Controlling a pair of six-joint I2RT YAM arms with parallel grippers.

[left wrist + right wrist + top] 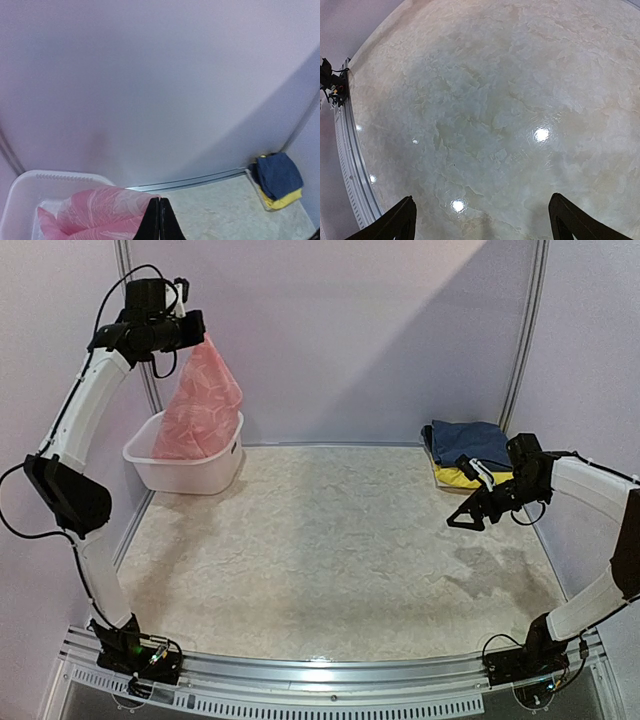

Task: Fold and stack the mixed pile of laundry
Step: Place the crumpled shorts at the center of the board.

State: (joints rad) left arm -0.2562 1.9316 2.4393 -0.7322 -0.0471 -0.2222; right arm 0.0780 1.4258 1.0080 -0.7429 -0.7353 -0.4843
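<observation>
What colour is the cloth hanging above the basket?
The garment is pink; top external view shows it best.

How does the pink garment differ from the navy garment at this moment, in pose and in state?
The pink garment hangs unfolded from the shut left gripper, with its lower end in the white basket. The navy garment lies folded on the yellow one. The pink one is at the far left, the navy one at the far right. Both are soft cloth.

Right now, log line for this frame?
left gripper: shut on pink garment, hanging into basket | right gripper: open, empty, above table | stack: navy on yellow, far right corner
</observation>
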